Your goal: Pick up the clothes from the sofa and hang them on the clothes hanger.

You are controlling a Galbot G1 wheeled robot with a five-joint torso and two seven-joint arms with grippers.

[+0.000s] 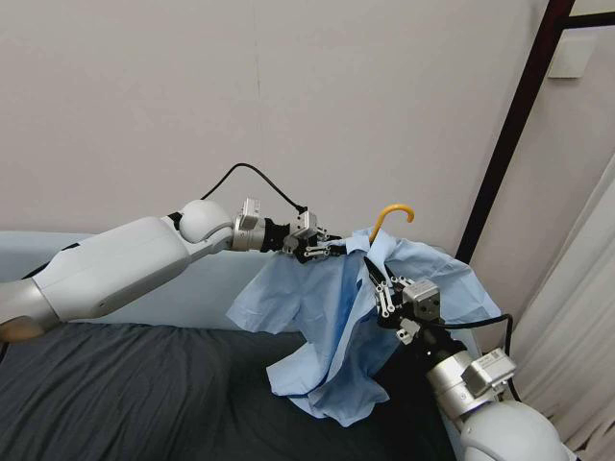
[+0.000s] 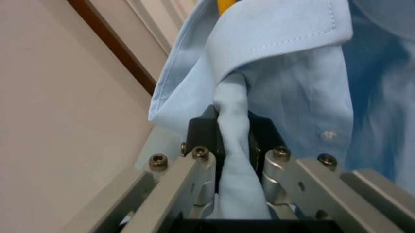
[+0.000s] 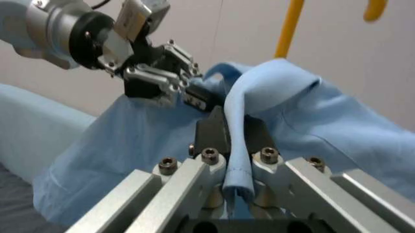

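Fingers (image 2: 199,132) on my left gripper (image 1: 332,249) and right gripper (image 1: 373,279) were pinched shut on the blue shirt (image 1: 322,317) collar. Unequal pull could drag it off the yellow hanger (image 1: 394,213) just beyond them.

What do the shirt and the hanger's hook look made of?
The shirt: thin woven cloth, likely cotton, matte; stitched collar, soft folds where left gripper and right gripper pinch it. The hook: smooth yellow, glossy, probably plastic or coated metal.
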